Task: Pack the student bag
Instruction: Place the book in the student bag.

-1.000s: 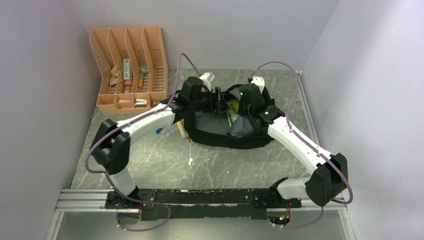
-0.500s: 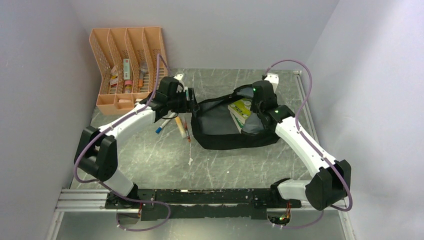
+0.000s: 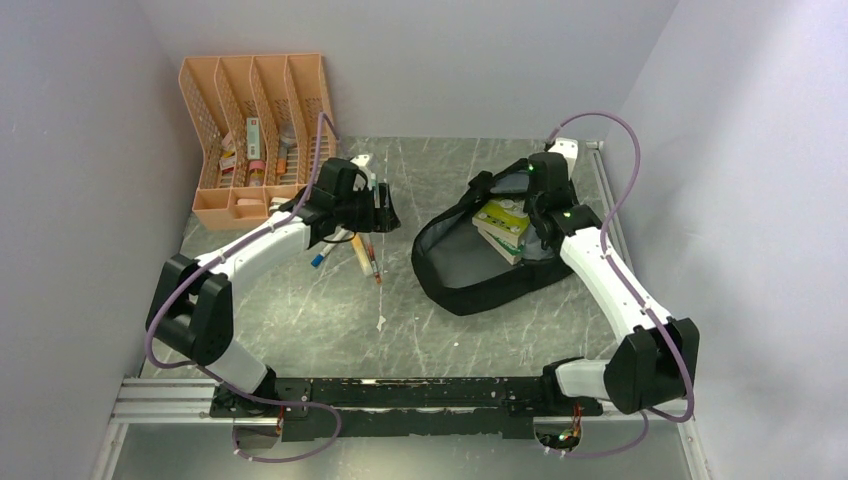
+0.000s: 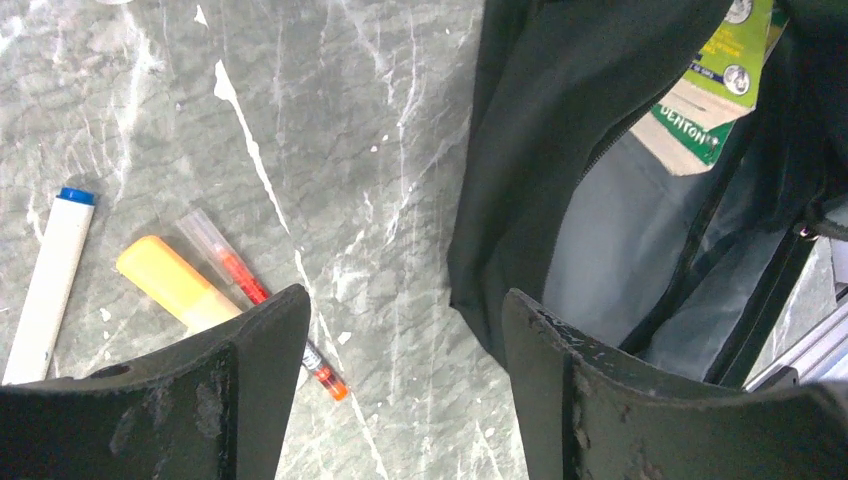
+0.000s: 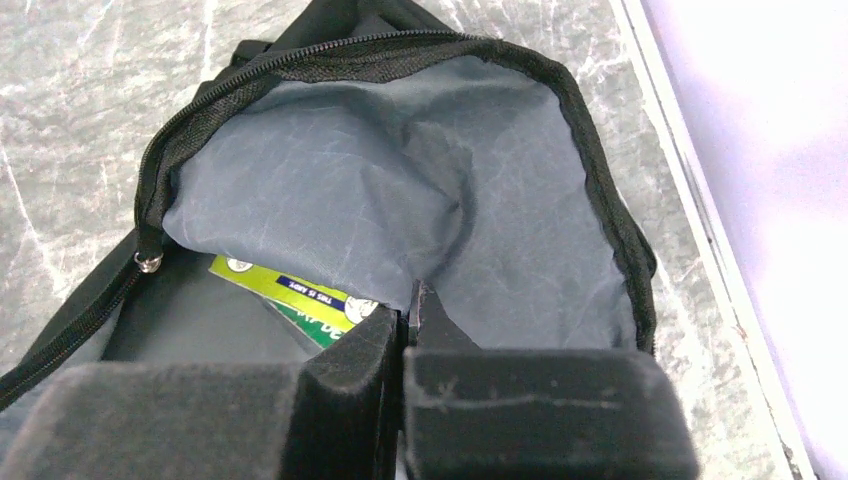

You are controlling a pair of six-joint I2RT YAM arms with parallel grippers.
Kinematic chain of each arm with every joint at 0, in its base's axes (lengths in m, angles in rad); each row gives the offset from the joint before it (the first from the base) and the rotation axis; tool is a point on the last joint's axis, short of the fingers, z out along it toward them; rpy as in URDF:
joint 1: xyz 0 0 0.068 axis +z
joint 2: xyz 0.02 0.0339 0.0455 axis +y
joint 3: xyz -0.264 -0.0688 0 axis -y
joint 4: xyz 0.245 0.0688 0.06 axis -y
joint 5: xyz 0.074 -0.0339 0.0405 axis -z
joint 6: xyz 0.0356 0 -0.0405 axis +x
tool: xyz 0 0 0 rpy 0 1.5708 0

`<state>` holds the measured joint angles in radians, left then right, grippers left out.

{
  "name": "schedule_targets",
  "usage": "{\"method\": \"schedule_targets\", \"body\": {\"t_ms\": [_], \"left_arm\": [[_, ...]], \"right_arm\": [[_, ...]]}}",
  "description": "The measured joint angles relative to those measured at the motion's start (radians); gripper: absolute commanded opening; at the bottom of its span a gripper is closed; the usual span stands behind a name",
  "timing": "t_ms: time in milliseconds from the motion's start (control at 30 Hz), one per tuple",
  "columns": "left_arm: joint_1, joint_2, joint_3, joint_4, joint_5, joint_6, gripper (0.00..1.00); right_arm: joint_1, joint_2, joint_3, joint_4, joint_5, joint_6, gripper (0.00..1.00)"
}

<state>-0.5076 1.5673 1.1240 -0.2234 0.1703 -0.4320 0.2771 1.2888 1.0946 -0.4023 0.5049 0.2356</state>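
The black student bag (image 3: 470, 285) lies open right of the table's middle, grey lining showing, with green and yellow books (image 3: 503, 220) inside. My right gripper (image 3: 537, 212) is shut on a fold of the grey lining (image 5: 330, 180) at the bag's far right rim; its tips (image 5: 410, 305) pinch the cloth just above a green book (image 5: 290, 295). My left gripper (image 3: 385, 210) is open and empty, hovering over the table between the pens and the bag's left edge (image 4: 530, 150). In the left wrist view its tips (image 4: 405, 320) frame bare table.
A white marker with a blue cap (image 4: 45, 290), a yellow highlighter (image 4: 175, 285) and a red pen (image 4: 250, 290) lie on the table left of the bag. An orange mesh organiser (image 3: 260, 130) with small items stands at the back left. A white scrap (image 3: 381, 322) lies nearer the front.
My left gripper left the bag's left rim and drew back to the left, open. My right gripper pulled the bag's rim rightward; the bag slid right.
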Motion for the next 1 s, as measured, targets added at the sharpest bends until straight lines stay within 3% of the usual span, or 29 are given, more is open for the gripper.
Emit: {"method": "schedule_targets", "body": {"t_ms": [67,367,700,1000], "left_arm": [[0.000,0.000,-0.004,-0.003,0.000,0.003,0.75],[0.001,-0.029,-0.037,0.000,0.035,0.014,0.77],[-0.015,-0.030,-0.052,0.022,0.079,-0.006,0.85],[-0.155,-0.034,-0.069,0.035,-0.023,-0.092,0.86]], "right_arm": [[-0.013,0.015,0.005,0.004,-0.026,-0.014,0.04],[-0.018,0.021,0.033,-0.053,-0.263,-0.011,0.48],[-0.018,-0.074,0.034,-0.129,-0.428,0.036,0.61],[-0.018,-0.121,0.050,-0.125,-0.388,0.100,0.66]]}}
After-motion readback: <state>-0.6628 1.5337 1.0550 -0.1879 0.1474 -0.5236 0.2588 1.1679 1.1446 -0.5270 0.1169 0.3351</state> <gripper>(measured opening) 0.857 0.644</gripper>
